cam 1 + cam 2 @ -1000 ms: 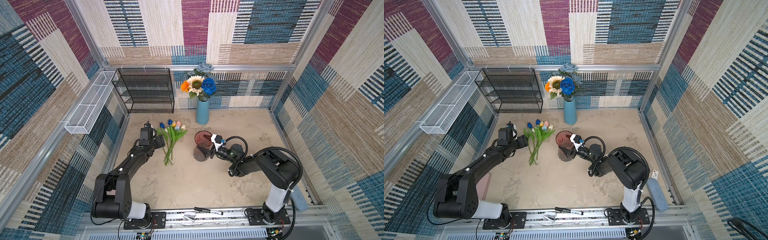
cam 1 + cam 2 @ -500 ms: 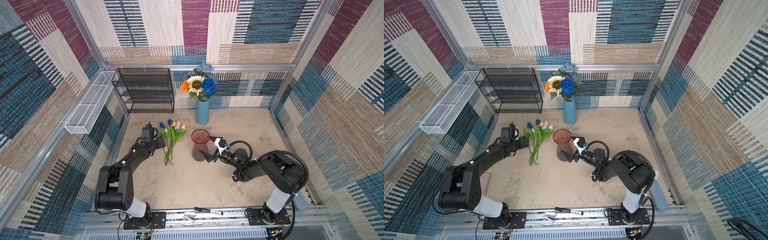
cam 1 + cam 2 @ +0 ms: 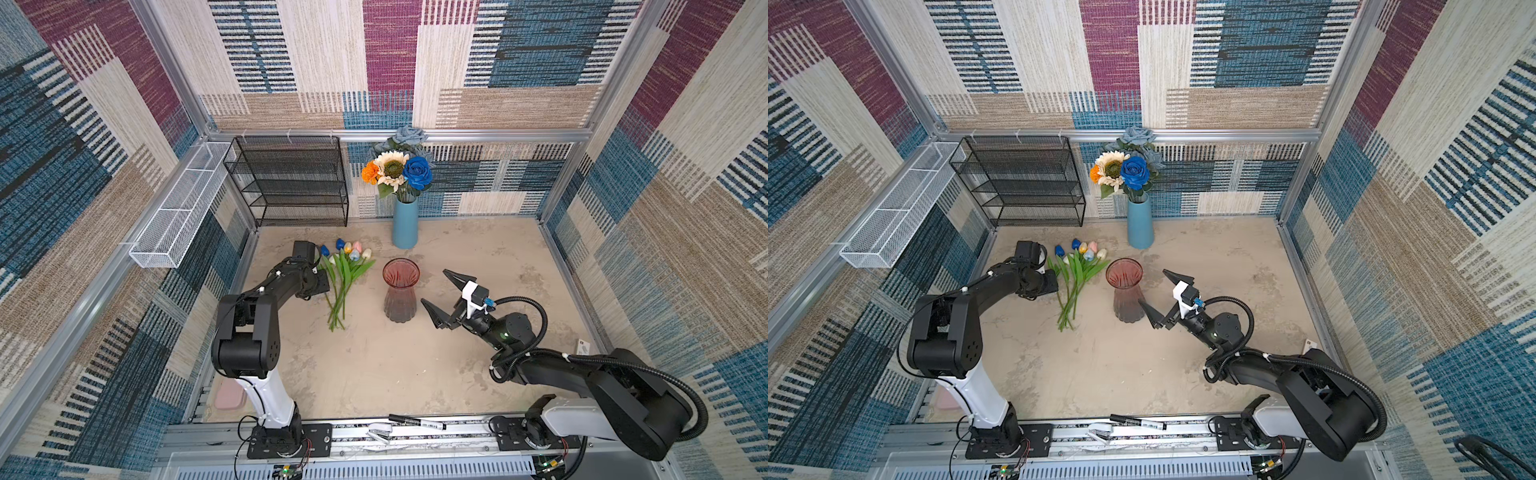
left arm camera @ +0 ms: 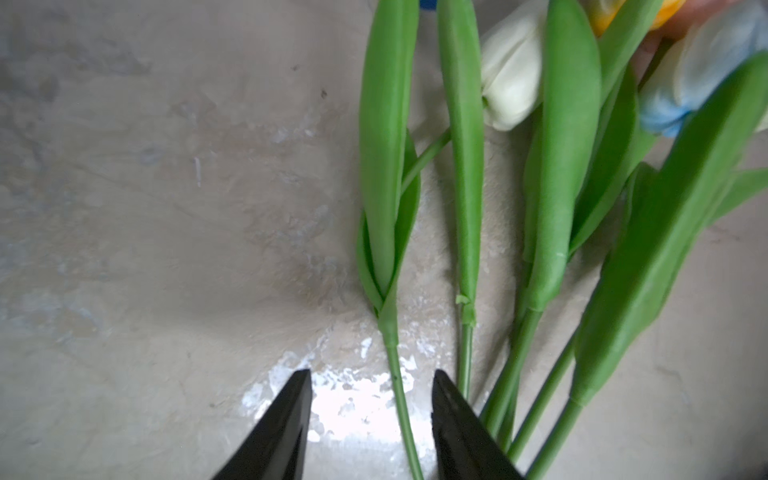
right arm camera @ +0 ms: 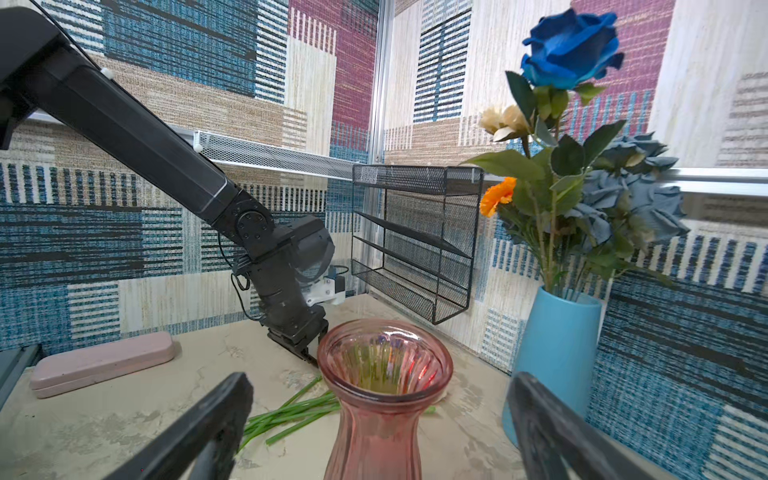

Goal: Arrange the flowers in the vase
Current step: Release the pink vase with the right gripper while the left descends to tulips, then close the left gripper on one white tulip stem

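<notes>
Mottled beige tabletop [image 3: 374,374]. Tulip bunch [image 3: 345,286] lies flat, pink glass vase [image 3: 400,295] upright near it. Blue vase [image 3: 405,224] by back wall; pink case [image 3: 230,395] at left edge.

A lab test cell is being shown: a stone-look tabletop [image 3: 374,374] is being enclosed by patchwork fabric walls [image 3: 390,62] on aluminium framing [image 3: 498,135], with a left arm [image 3: 245,332] and a right arm [image 3: 623,390] being carried on a front rail [image 3: 465,434].
</notes>
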Controlling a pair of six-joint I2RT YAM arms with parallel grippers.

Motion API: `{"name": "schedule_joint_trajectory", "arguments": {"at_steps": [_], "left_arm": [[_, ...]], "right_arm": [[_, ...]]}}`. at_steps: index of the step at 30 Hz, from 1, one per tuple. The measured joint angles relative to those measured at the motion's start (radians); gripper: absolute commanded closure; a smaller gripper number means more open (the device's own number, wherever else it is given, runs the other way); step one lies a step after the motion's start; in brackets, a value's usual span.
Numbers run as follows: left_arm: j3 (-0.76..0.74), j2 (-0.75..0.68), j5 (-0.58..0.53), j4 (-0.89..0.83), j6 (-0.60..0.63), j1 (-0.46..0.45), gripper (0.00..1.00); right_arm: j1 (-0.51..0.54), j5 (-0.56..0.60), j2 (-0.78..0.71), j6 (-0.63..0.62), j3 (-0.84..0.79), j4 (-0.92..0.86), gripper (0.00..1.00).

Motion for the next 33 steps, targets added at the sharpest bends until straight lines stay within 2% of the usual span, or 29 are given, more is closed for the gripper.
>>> {"name": "schedule_joint_trajectory", "arguments": {"at_steps": [9, 15, 21, 27, 33], "left_arm": [[0.061, 0.071, -0.005, -0.141, -0.008, -0.039, 0.64], [0.086, 0.100, -0.011, -0.169, -0.012, -0.045, 0.67], [0.132, 0.138, -0.034, -0.189, -0.014, -0.047, 0.80], [0.140, 0.139, -0.057, -0.198, -0.019, -0.047, 0.84], [0.126, 0.103, -0.073, -0.218, -0.024, -0.032, 0.96]], "right_arm": [[0.000, 0.050, -0.014, 0.008, -0.118, 0.028, 0.00], [0.000, 0.066, -0.053, 0.008, -0.128, 0.045, 0.00], [0.000, 0.066, -0.024, 0.027, -0.146, 0.053, 0.00], [0.001, 0.078, -0.023, 0.031, -0.155, 0.068, 0.00], [0.002, 0.086, -0.042, 0.041, -0.163, 0.073, 0.00]]}}
